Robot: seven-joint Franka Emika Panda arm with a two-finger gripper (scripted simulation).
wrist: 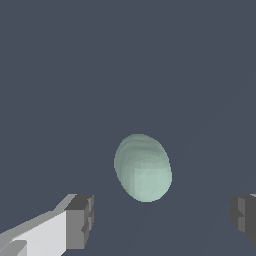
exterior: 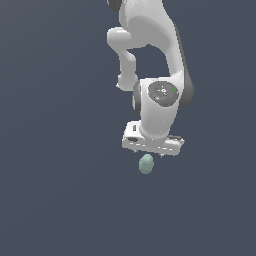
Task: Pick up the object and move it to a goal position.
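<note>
Mint-green, matte, egg-shaped object [exterior: 146,164] lying on flat slate-blue ground [exterior: 55,200], long axis roughly upright in the exterior view, faintly faceted surface

White gripper [exterior: 150,154] hanging just above the object, hand body sitting at 12 o'clock of it in the exterior view, slightly tilted; fingertips barely showing under the hand there

Jaws standing wide apart in the wrist view: one grey pad [wrist: 80,220] on a white finger, the other grey pad [wrist: 244,216] at the opposite edge, gap far wider than the object [wrist: 144,167]

Object not touching either pad, sitting between and beyond them, nearer the first pad than the second

White arm [exterior: 160,60] rising from the hand toward 12 o'clock in the exterior view, round grey joint cap [exterior: 163,93] facing the camera, dark band along its 3 o'clock side

Nothing gripped
</note>
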